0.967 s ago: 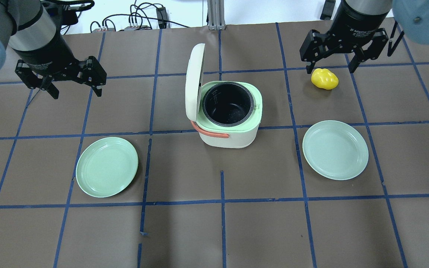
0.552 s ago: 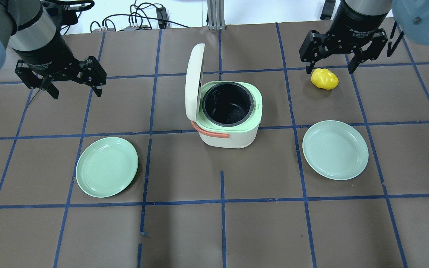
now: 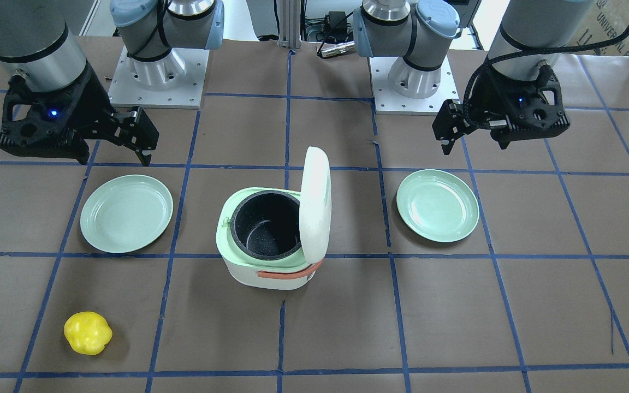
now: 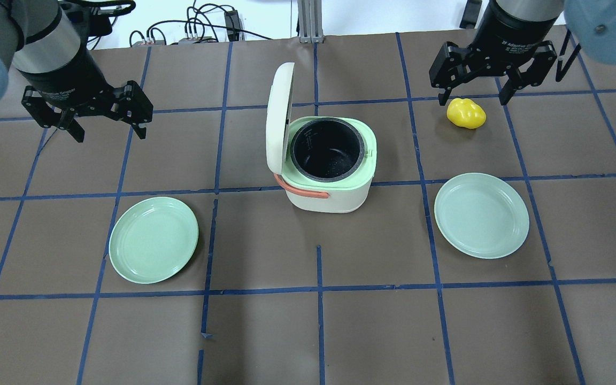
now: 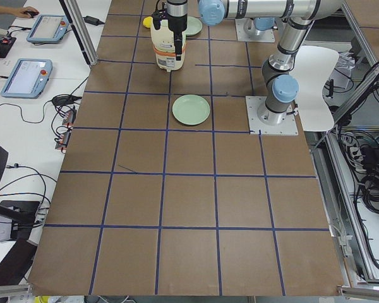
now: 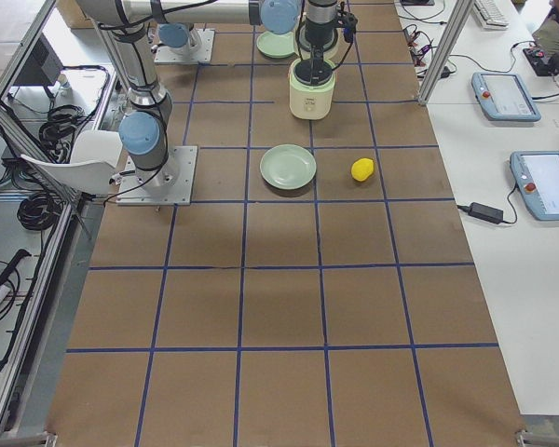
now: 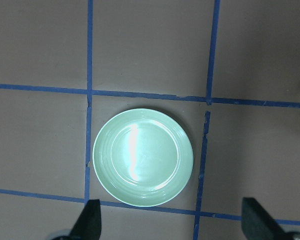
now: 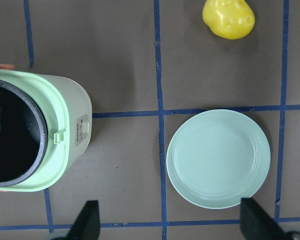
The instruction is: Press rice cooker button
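Observation:
The rice cooker (image 4: 335,184) stands at the table's centre, white with a green rim and an orange handle; it also shows in the front view (image 3: 249,267). Its lid (image 4: 277,115) stands open and upright, and the black pot is empty. A small green latch tab (image 8: 60,136) and a label sit on its rim in the right wrist view. My left gripper (image 4: 110,128) is open and empty, far left of the cooker. My right gripper (image 4: 474,99) is open and empty, hovering at the right, short of a yellow toy pepper (image 4: 466,113).
A green plate (image 4: 153,239) lies front-left of the cooker and shows in the left wrist view (image 7: 142,157). A paler plate (image 4: 481,215) lies front-right and shows in the right wrist view (image 8: 218,157). Cables run along the table's far edge.
My right gripper has not moved. The left arm, the cooker and the plates have not moved.

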Robot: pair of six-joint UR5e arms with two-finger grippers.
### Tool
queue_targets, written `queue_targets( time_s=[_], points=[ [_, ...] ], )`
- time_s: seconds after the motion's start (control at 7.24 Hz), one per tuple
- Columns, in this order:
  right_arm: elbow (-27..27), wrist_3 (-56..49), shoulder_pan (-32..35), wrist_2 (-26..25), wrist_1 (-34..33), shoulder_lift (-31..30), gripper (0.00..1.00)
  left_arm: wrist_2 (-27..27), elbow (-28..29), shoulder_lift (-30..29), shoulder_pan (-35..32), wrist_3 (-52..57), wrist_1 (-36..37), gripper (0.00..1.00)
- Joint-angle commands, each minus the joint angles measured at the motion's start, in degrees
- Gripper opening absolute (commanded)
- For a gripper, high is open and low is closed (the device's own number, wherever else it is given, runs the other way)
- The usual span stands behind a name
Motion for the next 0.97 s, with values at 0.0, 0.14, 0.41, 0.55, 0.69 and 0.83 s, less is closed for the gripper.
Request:
queue_targets(
  time_s=[0.0, 0.14, 0.41, 0.55, 0.69, 0.83],
  points=[
    [0.22, -0.02, 0.02, -0.03, 0.0, 0.18, 1.0, -0.01, 0.0, 0.0, 0.0, 0.0, 0.04, 1.0],
    [0.3, -0.02, 0.02, -0.03, 0.0, 0.18, 1.0, -0.01, 0.0, 0.0, 0.0, 0.0, -0.04, 1.0],
    [0.66, 0.07, 0.02, 0.06, -0.35, -0.08, 1.0, -0.01, 0.0, 0.0, 0.0, 0.0, 0.04, 1.0],
    [0.74, 0.07, 0.02, 0.06, -0.35, 0.01, 0.99, -0.01, 0.0, 0.0, 0.0, 0.0, -0.04, 1.0],
    [0.83, 0.07, 0.02, 0.06, -0.35, -0.25, 1.0, 0.08, 0.0, 0.0, 0.0, 0.0, 0.04, 1.0],
    [0.83, 0.07, 0.02, 0.06, -0.35, -0.17, 1.0, -0.01, 0.0, 0.0, 0.0, 0.0, -0.04, 1.0]
  ],
)
